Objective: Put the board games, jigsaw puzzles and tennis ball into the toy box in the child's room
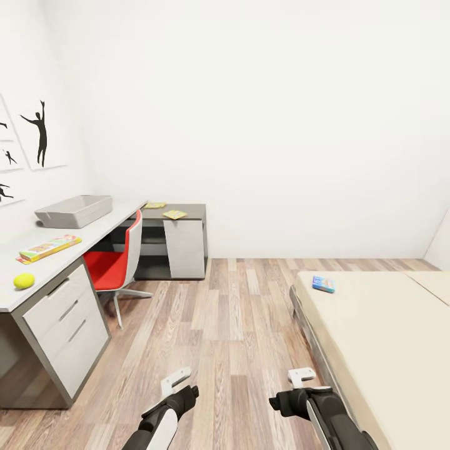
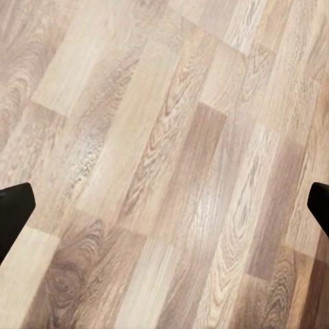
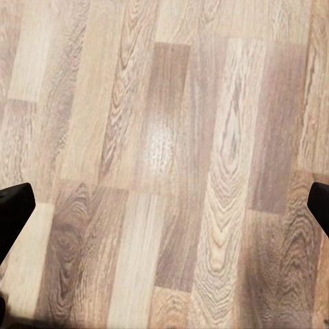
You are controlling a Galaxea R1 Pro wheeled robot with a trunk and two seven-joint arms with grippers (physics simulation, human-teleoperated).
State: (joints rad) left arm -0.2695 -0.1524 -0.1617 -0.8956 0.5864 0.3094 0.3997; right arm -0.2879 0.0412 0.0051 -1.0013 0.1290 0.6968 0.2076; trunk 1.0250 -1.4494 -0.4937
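The light-grey toy box [image 1: 75, 210] stands on the pale table [image 1: 103, 228] by the left wall. In front of it lie a yellow-green-red board game [image 1: 49, 247] and the tennis ball [image 1: 24, 280]. Two jigsaw puzzles [image 1: 154, 205] [image 1: 175, 214] rest on the table's lower dark section. A small blue board game [image 1: 323, 284] lies on the beige bed [image 1: 387, 350] at the right. My left gripper [image 1: 177, 382] [image 2: 164, 205] and right gripper [image 1: 300, 378] [image 3: 164, 209] hang low over the wood floor, both open and holding nothing, far from all the toys.
A red and white swivel chair [image 1: 115, 265] is tucked at the table beside the white drawers [image 1: 65, 325]. Wood-plank floor [image 1: 231, 325] runs between table and bed. Black silhouette pictures [image 1: 39, 134] hang on the left wall.
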